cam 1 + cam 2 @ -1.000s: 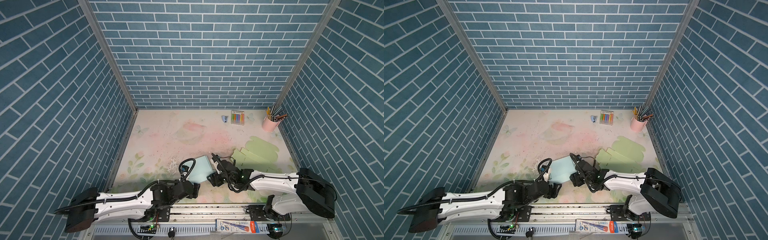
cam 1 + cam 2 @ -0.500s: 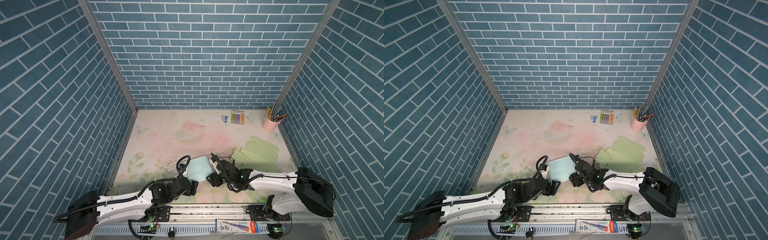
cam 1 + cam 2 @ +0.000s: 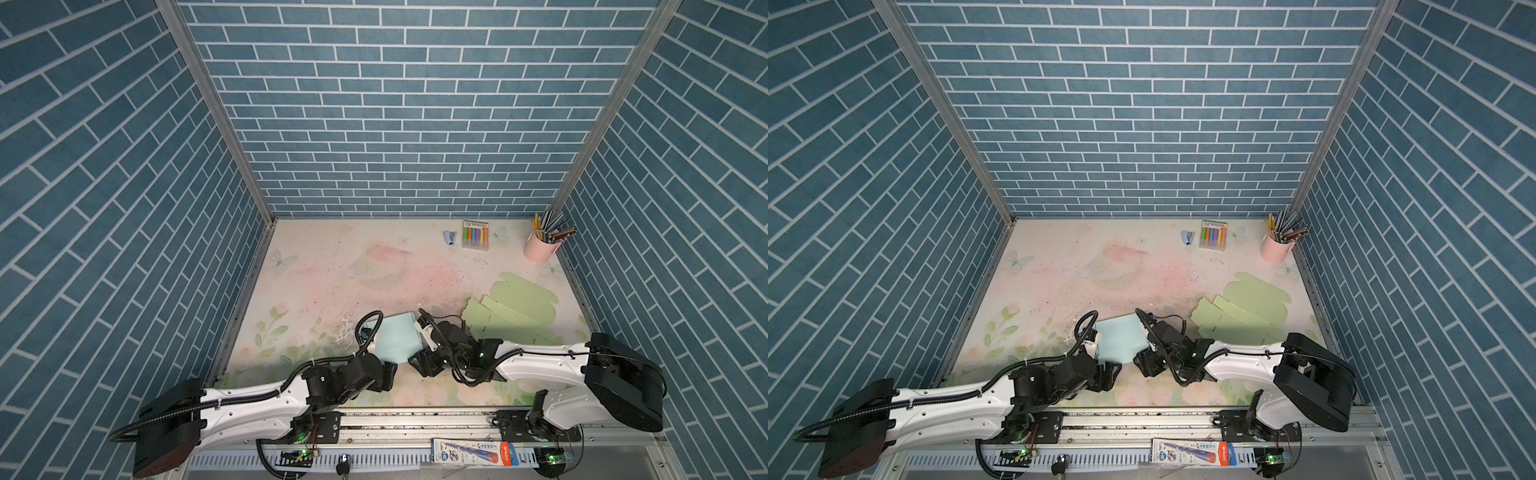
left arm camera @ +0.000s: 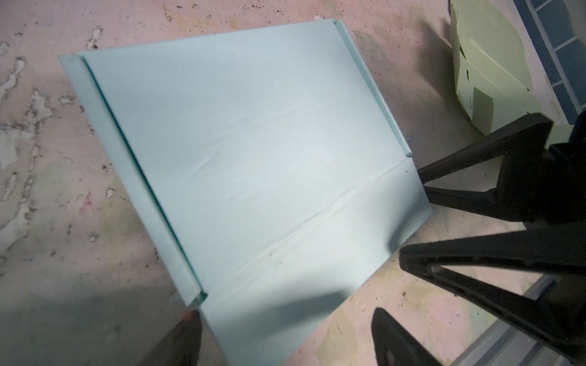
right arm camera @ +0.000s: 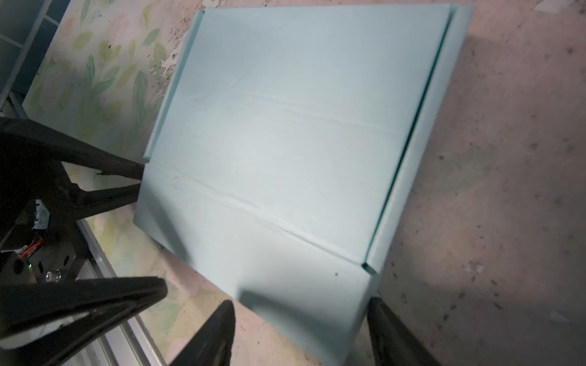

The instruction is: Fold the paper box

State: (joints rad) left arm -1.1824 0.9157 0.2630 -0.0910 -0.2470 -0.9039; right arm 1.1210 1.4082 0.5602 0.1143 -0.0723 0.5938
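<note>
The light blue paper box (image 3: 395, 340) (image 3: 1120, 340) lies flat near the table's front, its two side walls (image 4: 126, 177) folded in and its front flap (image 4: 301, 285) spread out. My left gripper (image 3: 388, 372) (image 4: 288, 339) is open at the flap's front left corner, with that corner between its fingers (image 4: 180, 342). Open as well, my right gripper (image 3: 417, 366) (image 5: 301, 336) stands at the flap's front right corner. One of its fingertips (image 5: 385, 326) is against the flap's edge. Neither holds anything.
A flat green box cutout (image 3: 515, 311) lies at the right. At the back right are a pink cup of pencils (image 3: 540, 251), a marker pack (image 3: 475, 235) and a small stapler (image 3: 449, 237). A metal rail (image 3: 415, 419) runs along the front edge.
My right gripper's jaws have narrowed a little around the flap's corner. The left gripper has shifted slightly at the front edge. The box has barely moved.
</note>
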